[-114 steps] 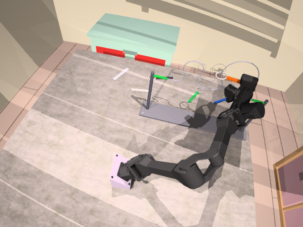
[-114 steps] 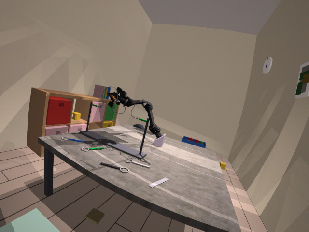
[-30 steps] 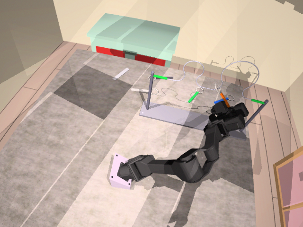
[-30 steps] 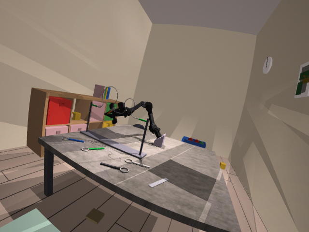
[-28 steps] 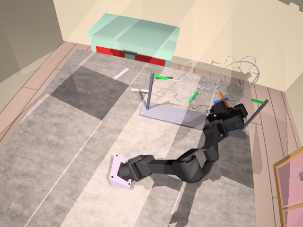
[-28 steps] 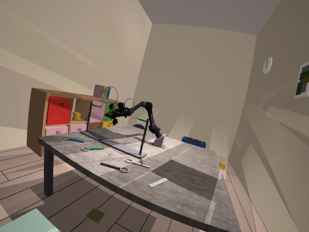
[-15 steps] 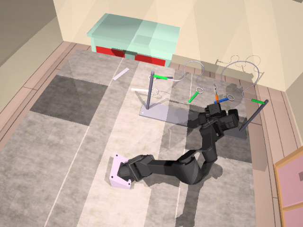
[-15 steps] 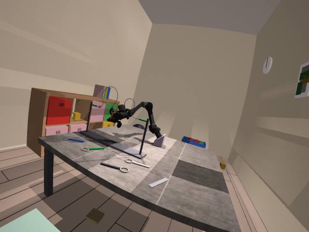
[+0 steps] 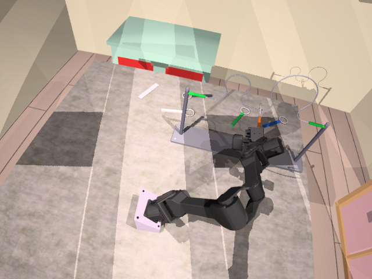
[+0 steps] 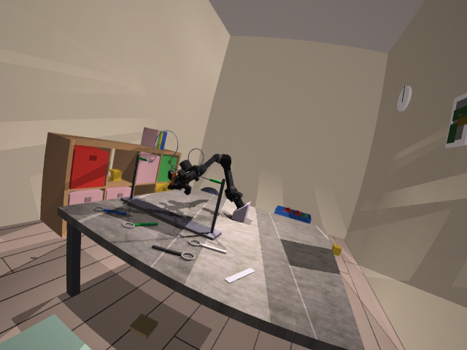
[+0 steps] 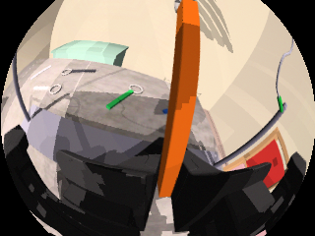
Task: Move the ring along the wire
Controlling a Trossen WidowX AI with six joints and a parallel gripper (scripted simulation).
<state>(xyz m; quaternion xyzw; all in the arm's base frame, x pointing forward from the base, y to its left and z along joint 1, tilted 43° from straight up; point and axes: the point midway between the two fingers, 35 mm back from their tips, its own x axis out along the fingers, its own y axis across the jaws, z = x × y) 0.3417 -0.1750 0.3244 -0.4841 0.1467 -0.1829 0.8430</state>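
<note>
My gripper is shut on the orange handle, which points up away from the fingers. The ring is seen nearly edge-on in the top view, at the low stretch of grey wire between its two loops. Whether it touches the wire cannot be told; in the wrist view it is mostly cut off. One green part is beside the left post; the other green part is beside the right post.
The base plate joins the posts beneath the arm. Loose rings with green, blue, white and black handles lie on the table. A pale strip lies farther left.
</note>
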